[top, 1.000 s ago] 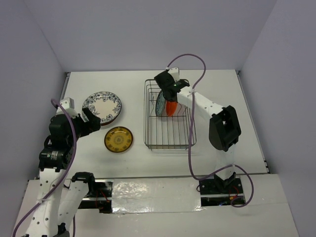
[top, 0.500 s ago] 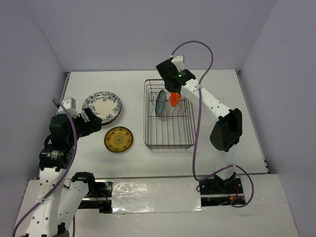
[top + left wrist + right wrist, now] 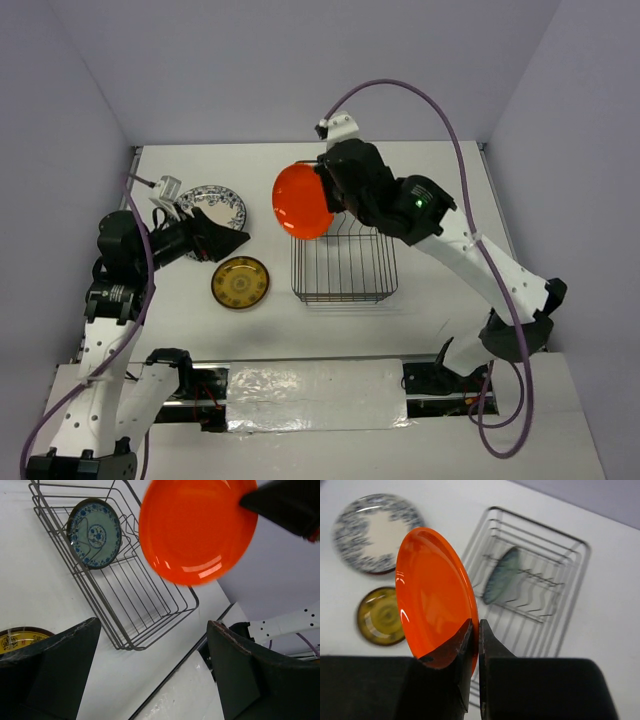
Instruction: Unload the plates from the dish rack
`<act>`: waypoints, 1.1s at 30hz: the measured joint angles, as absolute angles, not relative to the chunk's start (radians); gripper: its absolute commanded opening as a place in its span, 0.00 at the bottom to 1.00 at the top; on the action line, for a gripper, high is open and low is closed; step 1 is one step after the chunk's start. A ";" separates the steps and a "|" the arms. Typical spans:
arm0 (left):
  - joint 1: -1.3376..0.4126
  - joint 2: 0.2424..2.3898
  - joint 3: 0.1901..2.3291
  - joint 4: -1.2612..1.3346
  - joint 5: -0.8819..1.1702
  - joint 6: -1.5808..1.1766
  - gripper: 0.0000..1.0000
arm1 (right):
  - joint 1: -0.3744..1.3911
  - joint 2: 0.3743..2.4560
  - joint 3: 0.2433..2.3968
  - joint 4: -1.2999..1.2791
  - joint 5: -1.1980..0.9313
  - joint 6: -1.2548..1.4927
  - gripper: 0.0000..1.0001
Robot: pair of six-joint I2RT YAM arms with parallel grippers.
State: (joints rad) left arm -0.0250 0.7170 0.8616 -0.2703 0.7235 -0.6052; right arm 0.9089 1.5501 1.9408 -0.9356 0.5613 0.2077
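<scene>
Your right gripper (image 3: 474, 627) is clamped on the rim of the orange plate (image 3: 432, 595); its 2 fingers pinch the edge with the jaws almost together.

The orange plate hangs in the air, clear of the wires, over the far-left corner of the rack (image 3: 340, 297) as seen from overhead; it is tilted so that a plain glossy face turns up toward that camera.

The rack sits flat on the table (image 3: 450, 200), right of centre; 1 plate stands in it, the teal plate (image 3: 94, 533), upright between the prongs near the far end (the overhead view hides it behind the arm and the orange plate).

2 plates lie flat on the table, left of the rack and apart from it; the white plate (image 3: 372, 532) with the blue floral rim is the farther, the yellow plate (image 3: 382, 616) lies just nearer, and the 2 are close but not touching.

Your left gripper (image 3: 215, 240) holds nothing; its jaws stand wide apart. It hovers over the near edge of the white plate, beside the yellow plate, pointing toward the rack; its wrist camera looks up at the orange plate.
</scene>
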 measured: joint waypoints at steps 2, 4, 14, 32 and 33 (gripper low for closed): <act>-0.025 0.729 0.872 -0.269 0.732 -0.607 0.99 | 0.947 1.486 1.861 -0.896 0.457 0.208 0.00; -0.025 0.741 0.876 -0.269 0.732 -0.605 0.99 | 0.952 1.434 1.782 -0.850 0.374 0.212 0.00; -0.025 0.784 0.817 -0.245 0.802 -0.613 0.76 | 0.947 1.321 1.560 -0.612 0.021 0.281 0.00; -0.028 0.749 0.766 -0.429 0.415 -0.627 0.00 | 0.938 1.217 1.301 -0.480 0.191 0.370 0.58; -0.027 0.758 0.749 -0.437 0.362 -0.639 0.00 | 0.938 1.177 1.274 -0.483 0.216 0.374 0.58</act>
